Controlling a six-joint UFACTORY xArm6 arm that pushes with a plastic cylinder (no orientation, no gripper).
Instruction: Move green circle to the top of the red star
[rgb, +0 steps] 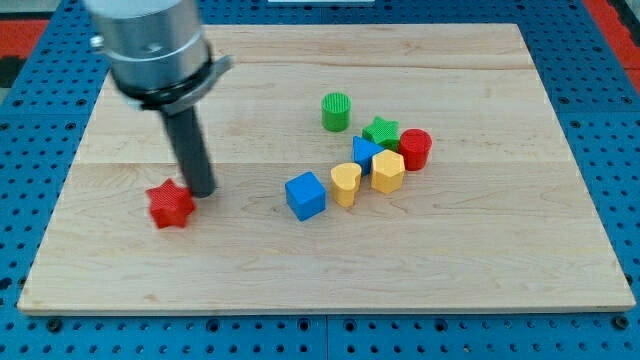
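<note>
The green circle (337, 111) stands alone a little above the view's middle. The red star (170, 204) lies at the view's left, low on the board. My tip (201, 190) rests on the board just right of the red star, at its upper right point, touching or nearly touching it. The green circle is far to the right of my tip and higher in the view.
A cluster lies right of centre: green star (381, 132), red cylinder (415, 149), blue triangle (366, 152), yellow hexagon (388, 172), yellow heart (345, 184), blue cube (306, 195). The wooden board (120, 270) sits on a blue pegboard (30, 120).
</note>
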